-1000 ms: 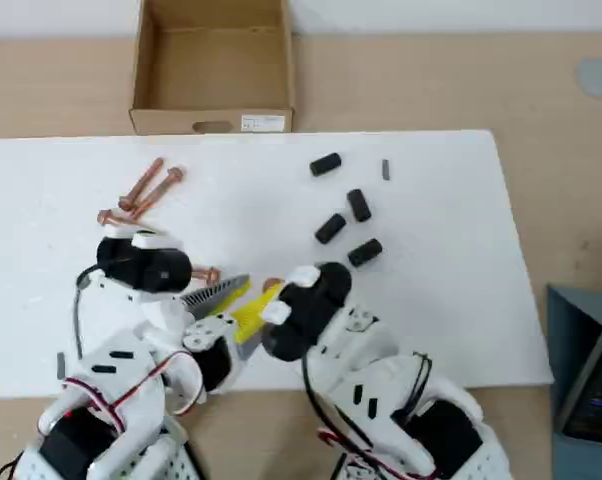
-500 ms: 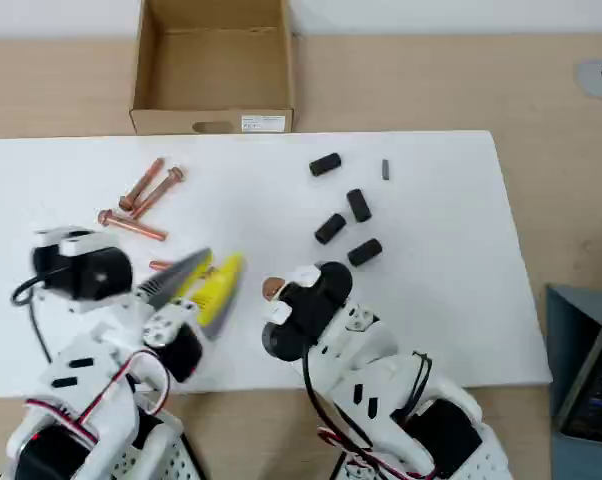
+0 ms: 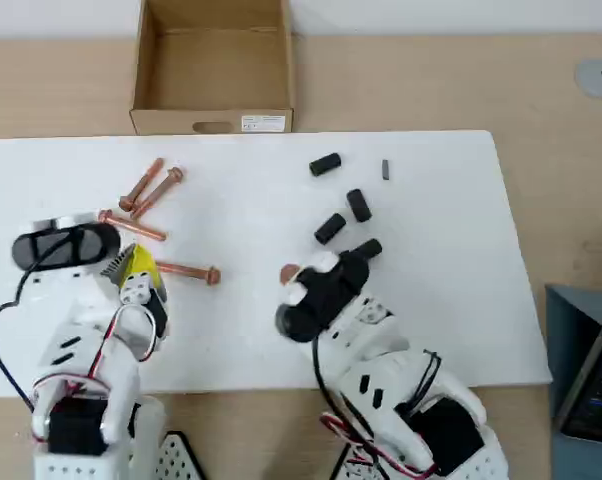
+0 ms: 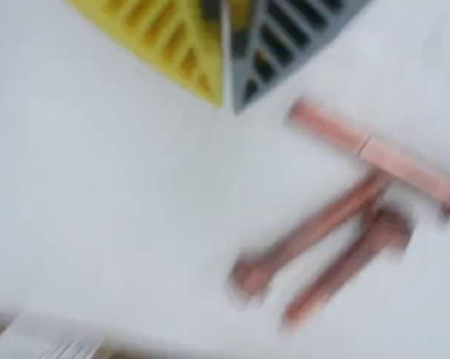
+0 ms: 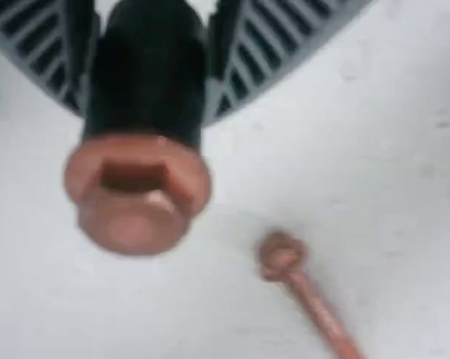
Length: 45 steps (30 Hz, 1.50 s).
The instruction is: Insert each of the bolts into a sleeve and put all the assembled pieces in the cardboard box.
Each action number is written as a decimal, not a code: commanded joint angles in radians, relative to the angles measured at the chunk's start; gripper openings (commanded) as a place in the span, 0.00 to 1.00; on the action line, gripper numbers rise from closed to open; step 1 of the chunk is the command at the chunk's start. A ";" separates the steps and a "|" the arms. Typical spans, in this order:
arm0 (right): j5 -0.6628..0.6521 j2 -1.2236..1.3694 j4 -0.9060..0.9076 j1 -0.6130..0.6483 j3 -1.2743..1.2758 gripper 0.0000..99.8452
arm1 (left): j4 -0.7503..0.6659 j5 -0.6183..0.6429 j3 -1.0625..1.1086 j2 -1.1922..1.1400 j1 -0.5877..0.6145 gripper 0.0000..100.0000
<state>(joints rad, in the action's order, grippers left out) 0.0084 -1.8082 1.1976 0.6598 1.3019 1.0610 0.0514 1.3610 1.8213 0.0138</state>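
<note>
My right gripper (image 5: 146, 112) is shut on a black sleeve (image 5: 146, 75) with a copper bolt through it; the bolt head (image 5: 135, 187) sticks out in front. In the high view this assembled piece (image 3: 288, 272) hangs at the right gripper (image 3: 301, 278) near mid-mat. My left gripper (image 4: 226, 101) is shut with nothing in it, its yellow and grey fingertips meeting beside three loose bolts (image 4: 374, 153) (image 4: 307, 232) (image 4: 344, 273). A fourth loose bolt (image 3: 186, 270) lies between the arms. Several loose sleeves (image 3: 358, 205) lie right of centre. The cardboard box (image 3: 141, 70) stands behind the mat.
A white mat (image 3: 441, 320) covers the table between the arms and the box. A small grey piece (image 3: 385, 170) lies near the mat's far right. A dark device (image 3: 586, 370) sits off the mat at the right edge.
The left gripper has pulled away leftward from the right gripper to the loose bolts. The bolt stays in the sleeve held by the right gripper, which shifted slightly right and farther out.
</note>
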 commanded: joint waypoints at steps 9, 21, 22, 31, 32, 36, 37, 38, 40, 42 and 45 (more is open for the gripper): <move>0.003 0.277 0.072 -0.053 -0.288 0.01 | -0.002 -0.043 0.215 0.004 0.021 0.00; -0.002 0.826 -0.203 -0.053 -0.630 0.01 | -0.005 -0.037 0.285 0.004 0.025 0.00; -0.002 0.866 -0.230 -0.054 -0.656 0.01 | -0.005 -0.037 0.285 0.004 0.025 0.00; -0.075 1.225 -0.456 -0.179 -0.863 0.01 | -0.005 -0.037 0.285 0.004 0.025 0.00; -0.087 1.260 -0.485 -0.189 -0.885 0.01 | -0.005 -0.037 0.285 0.004 0.025 0.00; -0.133 1.408 -0.597 -0.217 -0.961 0.01 | -0.005 -0.037 0.285 0.004 0.025 0.00; -0.143 1.445 -0.624 -0.220 -0.981 0.01 | -0.005 -0.037 0.285 0.004 0.025 0.00; -0.152 1.481 -0.649 -0.220 -1.000 0.01 | -0.005 -0.037 0.285 0.004 0.025 0.00; -0.167 1.558 -0.700 -0.220 -1.035 0.01 | -0.005 -0.037 0.285 0.004 0.025 0.00; -0.187 1.639 -0.756 -0.222 -1.073 0.01 | -0.005 -0.037 0.285 0.004 0.025 0.00; -0.213 1.764 -0.832 -0.222 -1.147 0.01 | -0.005 -0.037 0.285 0.004 0.025 0.00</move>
<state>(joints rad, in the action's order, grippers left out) -0.1803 -0.1174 0.4519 0.4588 0.2846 1.0610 0.0115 1.6540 1.8197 0.0245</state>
